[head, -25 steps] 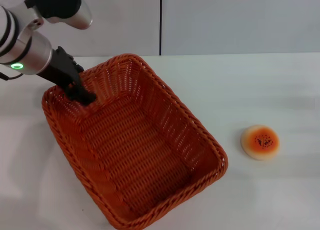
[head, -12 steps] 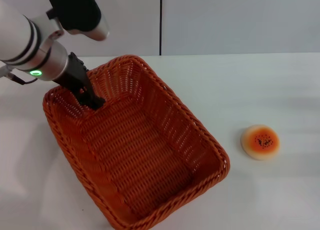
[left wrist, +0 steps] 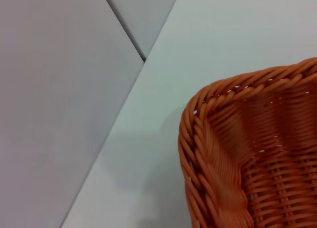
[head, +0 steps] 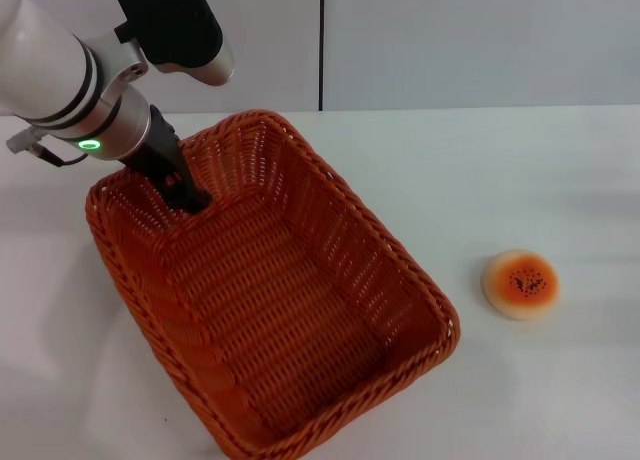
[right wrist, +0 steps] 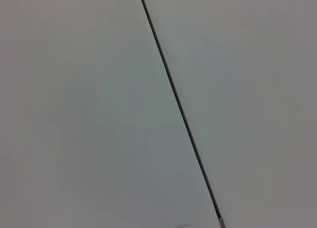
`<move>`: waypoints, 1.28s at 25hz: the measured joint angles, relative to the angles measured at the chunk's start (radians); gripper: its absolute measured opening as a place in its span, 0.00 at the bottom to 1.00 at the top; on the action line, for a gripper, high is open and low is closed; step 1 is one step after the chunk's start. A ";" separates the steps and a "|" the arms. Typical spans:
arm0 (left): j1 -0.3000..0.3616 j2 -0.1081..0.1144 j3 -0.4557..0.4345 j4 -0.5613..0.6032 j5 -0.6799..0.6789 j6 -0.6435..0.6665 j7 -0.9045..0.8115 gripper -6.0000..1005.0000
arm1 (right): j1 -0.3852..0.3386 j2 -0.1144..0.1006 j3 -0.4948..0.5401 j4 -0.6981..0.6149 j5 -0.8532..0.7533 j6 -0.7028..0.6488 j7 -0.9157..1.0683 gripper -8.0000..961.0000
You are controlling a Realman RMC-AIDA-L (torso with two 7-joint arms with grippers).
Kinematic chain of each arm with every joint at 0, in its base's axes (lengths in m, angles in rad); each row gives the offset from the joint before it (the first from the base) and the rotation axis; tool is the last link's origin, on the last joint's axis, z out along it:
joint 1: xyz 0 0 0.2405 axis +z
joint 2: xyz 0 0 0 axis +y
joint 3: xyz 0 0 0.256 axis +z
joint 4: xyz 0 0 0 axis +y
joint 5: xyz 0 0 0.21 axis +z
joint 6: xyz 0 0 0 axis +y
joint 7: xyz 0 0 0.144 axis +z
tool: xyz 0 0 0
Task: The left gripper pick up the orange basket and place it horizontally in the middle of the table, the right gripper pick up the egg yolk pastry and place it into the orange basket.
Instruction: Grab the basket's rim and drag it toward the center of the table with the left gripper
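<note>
The orange basket lies at an angle on the white table, left of centre, with nothing in it. My left gripper reaches down inside the basket's far left corner, against the inner wall just below the braided rim. The left wrist view shows that corner of the basket close up, with bare table beyond it. The egg yolk pastry sits alone on the table to the right of the basket, well apart from it. My right gripper appears in no view.
A grey wall with a dark vertical seam stands behind the table's far edge. The right wrist view shows only that wall and its seam. Bare tabletop lies between the basket and the pastry.
My left arm has shifted slightly, carrying the gripper a little deeper into the basket's far left corner. Basket and pastry have barely moved.
</note>
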 joint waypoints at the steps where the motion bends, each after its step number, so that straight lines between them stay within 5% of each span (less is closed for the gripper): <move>1: -0.002 0.000 0.001 0.000 0.003 0.000 0.000 0.68 | 0.000 0.000 0.000 -0.001 0.000 0.000 0.000 0.50; 3: -0.003 0.000 0.005 0.000 0.011 -0.003 -0.002 0.67 | -0.001 0.000 0.000 -0.001 0.000 0.000 0.000 0.50; 9: -0.007 0.000 0.041 -0.018 0.079 -0.030 -0.041 0.42 | -0.003 0.000 0.001 0.001 0.000 0.002 0.000 0.49; 17: -0.015 0.000 0.061 -0.052 0.111 -0.026 -0.051 0.32 | -0.004 0.000 0.002 0.001 0.000 0.003 0.000 0.49; 32: -0.108 0.002 -0.176 -0.055 0.107 0.233 -0.283 0.20 | 0.003 -0.002 0.056 -0.056 0.000 0.001 0.000 0.49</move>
